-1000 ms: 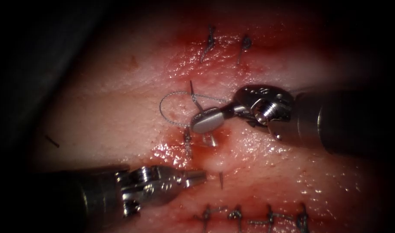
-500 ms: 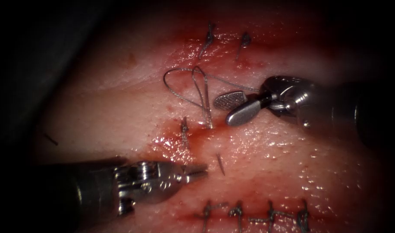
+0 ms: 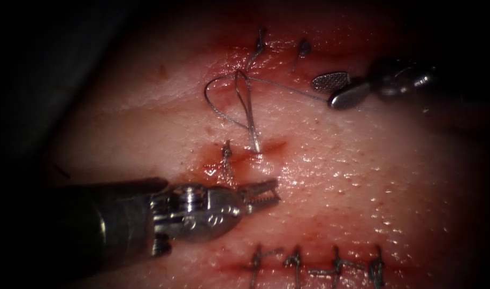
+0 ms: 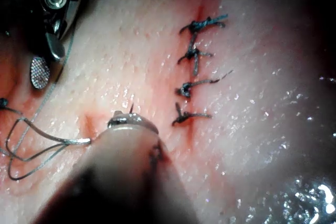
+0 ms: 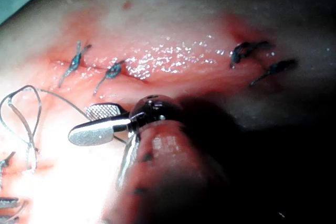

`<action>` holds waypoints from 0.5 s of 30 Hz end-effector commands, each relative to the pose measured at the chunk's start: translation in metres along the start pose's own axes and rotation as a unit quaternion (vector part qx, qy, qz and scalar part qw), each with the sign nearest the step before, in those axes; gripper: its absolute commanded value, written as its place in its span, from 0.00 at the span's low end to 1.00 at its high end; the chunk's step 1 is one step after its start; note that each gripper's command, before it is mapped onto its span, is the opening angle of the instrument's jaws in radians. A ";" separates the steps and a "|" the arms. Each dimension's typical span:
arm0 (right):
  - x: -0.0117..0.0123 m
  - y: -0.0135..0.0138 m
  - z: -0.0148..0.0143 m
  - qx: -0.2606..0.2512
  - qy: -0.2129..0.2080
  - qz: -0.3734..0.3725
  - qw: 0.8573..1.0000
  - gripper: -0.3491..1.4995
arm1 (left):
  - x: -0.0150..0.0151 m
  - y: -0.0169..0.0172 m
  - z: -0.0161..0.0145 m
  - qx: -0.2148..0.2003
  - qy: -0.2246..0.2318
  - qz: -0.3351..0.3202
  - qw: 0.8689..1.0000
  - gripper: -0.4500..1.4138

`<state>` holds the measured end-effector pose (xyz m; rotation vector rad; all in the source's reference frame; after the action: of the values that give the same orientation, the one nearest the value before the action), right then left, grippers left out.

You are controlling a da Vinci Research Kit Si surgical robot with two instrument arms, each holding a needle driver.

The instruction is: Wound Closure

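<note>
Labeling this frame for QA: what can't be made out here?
- Needle: no curved needle can be made out; only thread looped on the tissue.
- Thread end at the right tool: too fine in the endoscope view to tell whether it lies between the open fingers.
- Left tool in the left wrist view: its own shaft covers the fingers.

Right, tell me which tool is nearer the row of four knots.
Left. The left tool sits just above the row of four knots; the right tool is far above.

left tool (image 3: 266,194) agape, right tool (image 3: 338,90) agape
</note>
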<state>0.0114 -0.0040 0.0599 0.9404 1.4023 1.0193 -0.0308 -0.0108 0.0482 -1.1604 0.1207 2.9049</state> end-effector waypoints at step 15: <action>-0.0022 -0.0011 0.0009 -0.023 0.023 -0.007 0.999 0.87 | -0.0005 -0.0008 0.0018 -0.037 0.072 -0.131 0.988 0.00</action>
<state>0.0118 -0.0060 0.0589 0.8622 1.4175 1.0552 -0.0312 -0.0098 0.0491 -1.3052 -0.1411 2.6086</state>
